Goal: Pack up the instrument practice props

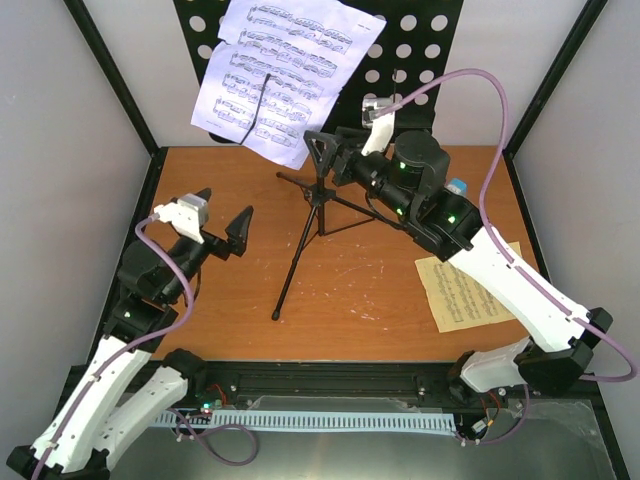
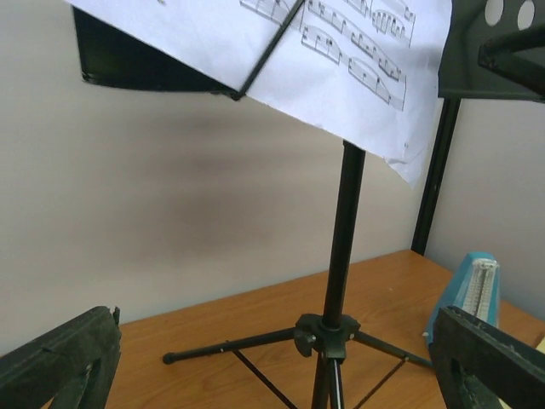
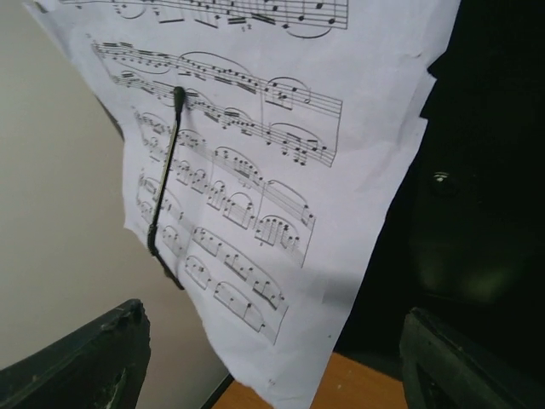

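A black tripod music stand (image 1: 315,215) rises mid-table, its round-holed desk (image 1: 420,45) at the back. On the desk rests a white sheet-music page (image 1: 285,75) under a wire retainer (image 3: 166,170). My right gripper (image 1: 325,150) is open at the page's lower corner; in the right wrist view that corner (image 3: 289,375) hangs between the fingers (image 3: 77,362) without touching them. My left gripper (image 1: 222,215) is open and empty, left of the stand, facing its pole (image 2: 345,230). A yellow page (image 1: 455,295) lies flat at right. Behind the right arm, only part of the blue metronome (image 1: 457,186) shows.
Grey walls and black frame posts (image 1: 110,75) enclose the wooden table (image 1: 230,170). The tripod legs (image 2: 230,345) spread across the middle. A purple cable (image 1: 490,100) loops above the right arm. The metronome (image 2: 473,285) stands right of the tripod hub.
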Controlling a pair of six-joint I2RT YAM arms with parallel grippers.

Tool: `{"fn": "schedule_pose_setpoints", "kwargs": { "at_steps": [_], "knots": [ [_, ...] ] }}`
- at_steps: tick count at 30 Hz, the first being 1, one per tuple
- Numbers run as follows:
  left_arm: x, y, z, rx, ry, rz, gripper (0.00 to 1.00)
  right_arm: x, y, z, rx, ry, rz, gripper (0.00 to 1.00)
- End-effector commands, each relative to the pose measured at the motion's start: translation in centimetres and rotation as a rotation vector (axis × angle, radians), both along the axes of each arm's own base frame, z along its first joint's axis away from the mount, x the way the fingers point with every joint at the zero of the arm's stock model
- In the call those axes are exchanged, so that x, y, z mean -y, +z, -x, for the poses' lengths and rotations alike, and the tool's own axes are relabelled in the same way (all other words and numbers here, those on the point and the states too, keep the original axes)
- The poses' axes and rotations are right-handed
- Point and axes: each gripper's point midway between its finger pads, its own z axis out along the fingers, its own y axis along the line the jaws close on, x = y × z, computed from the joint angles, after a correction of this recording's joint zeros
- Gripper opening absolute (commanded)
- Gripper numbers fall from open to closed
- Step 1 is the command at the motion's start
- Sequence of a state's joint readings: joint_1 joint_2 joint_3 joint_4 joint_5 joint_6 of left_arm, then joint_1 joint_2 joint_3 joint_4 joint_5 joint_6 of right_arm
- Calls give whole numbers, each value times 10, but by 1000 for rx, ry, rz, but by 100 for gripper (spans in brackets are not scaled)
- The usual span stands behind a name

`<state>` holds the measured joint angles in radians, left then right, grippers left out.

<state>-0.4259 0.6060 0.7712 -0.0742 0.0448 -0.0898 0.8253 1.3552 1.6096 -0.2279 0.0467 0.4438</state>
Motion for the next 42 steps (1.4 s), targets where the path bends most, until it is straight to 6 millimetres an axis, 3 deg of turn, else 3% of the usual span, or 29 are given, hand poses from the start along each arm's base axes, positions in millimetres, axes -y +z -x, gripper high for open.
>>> {"fn": "schedule_pose_setpoints", "kwargs": {
  "at_steps": [1, 6, 20, 42],
  "knots": [
    [-13, 24, 9, 104, 47, 23, 99, 4, 13, -9, 22, -63, -2, 78],
    [-16, 27, 13, 116, 54, 34, 100, -1, 14, -19, 20, -85, -16, 71],
    [-20, 29, 16, 122, 63, 46, 99, -3, 9, -40, -23, -98, -58, 67],
    [-24, 30, 20, 134, 74, 60, 100, -17, 18, -48, -23, 7, -201, 56]
  ]
}}
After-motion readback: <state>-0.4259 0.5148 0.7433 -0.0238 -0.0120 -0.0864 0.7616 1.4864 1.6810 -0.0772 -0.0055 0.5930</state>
